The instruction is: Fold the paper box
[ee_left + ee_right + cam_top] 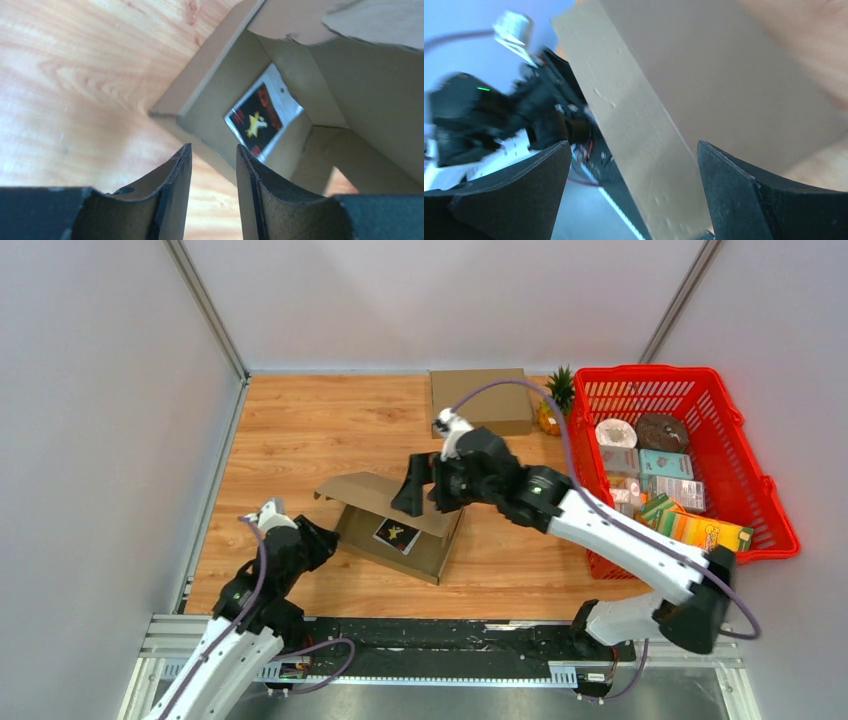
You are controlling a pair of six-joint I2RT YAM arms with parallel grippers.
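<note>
A brown cardboard box point(420, 552) lies open on the wooden table, its flaps loose. A black packet with a yellow star point(396, 534) lies inside. In the left wrist view the box's open side point(220, 95) and the packet point(257, 120) are just ahead of my left gripper point(214, 150). That gripper point(318, 540) sits at the box's left end, its jaws a little apart and empty. My right gripper point(425, 490) is open above the box's upper flap point(375, 490). In the right wrist view the flap point(664, 110) stands between the wide-spread jaws of that gripper point(634, 150), and I cannot tell if it touches them.
A red basket point(745, 455) full of groceries stands at the right. A closed cardboard box point(480, 400) and a pineapple point(555, 405) sit at the back. Grey walls close in the left, back and right sides.
</note>
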